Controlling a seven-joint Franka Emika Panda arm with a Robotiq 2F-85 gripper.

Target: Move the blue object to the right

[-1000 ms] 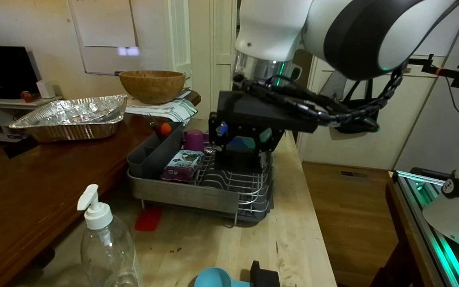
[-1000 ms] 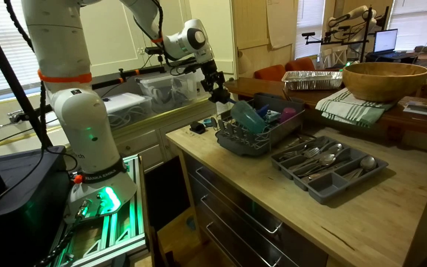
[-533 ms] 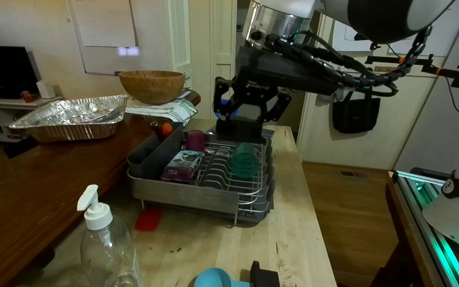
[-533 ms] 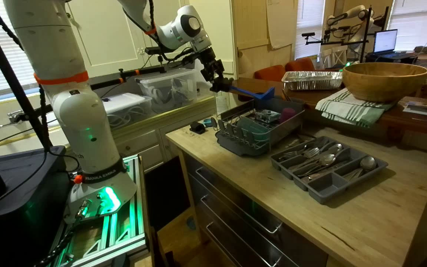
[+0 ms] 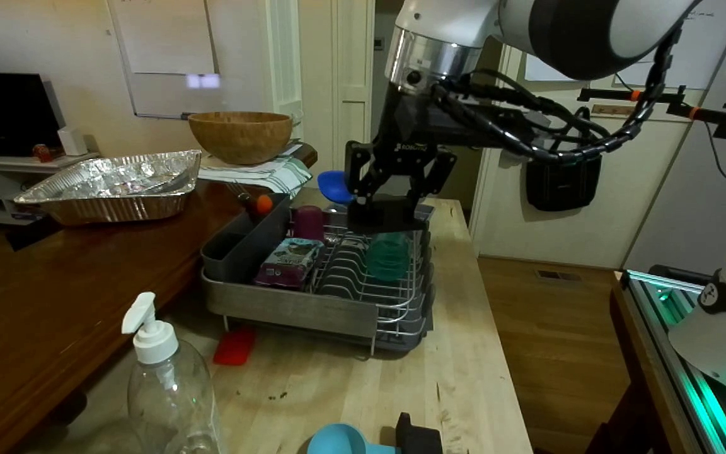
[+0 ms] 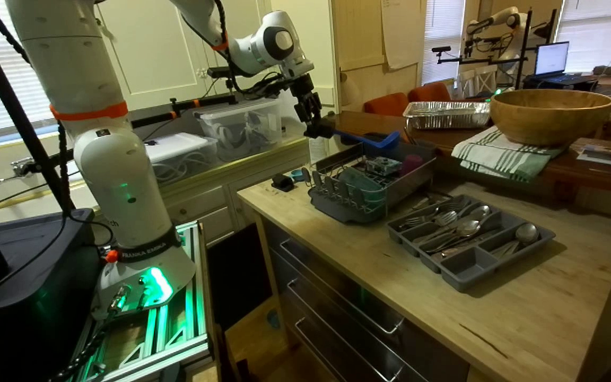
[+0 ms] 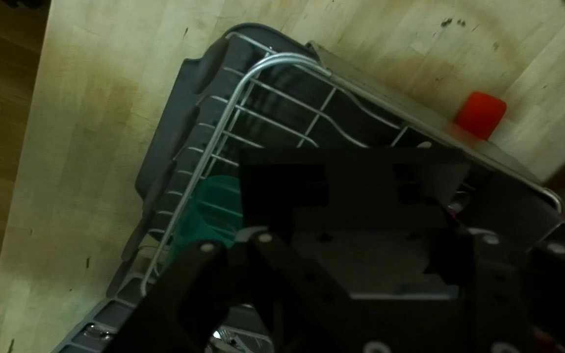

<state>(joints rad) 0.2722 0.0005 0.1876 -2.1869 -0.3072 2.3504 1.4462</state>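
The claw [image 6: 321,129] looked well open on the thin end of the blue ladle [image 6: 377,142], though the wrist view was too dark to show the actual pinch. Going right from there, the ladle hung in midair above the rack [image 6: 346,213], its long axis close to level, dipping slightly as it ran right, away from the claw. In an exterior view the head [image 5: 333,187] poked out left of the claw. My guess: it was held by the end, and high, so it'd clear the rack and the cup [image 6: 367,188], which lay tipped in there, probably to drain. Furthest right, the cutlery tray [image 6: 469,263] sat on the counter [image 6: 570,302]. Maybe that was the drop-off side, but no idea whose "right" was meant.
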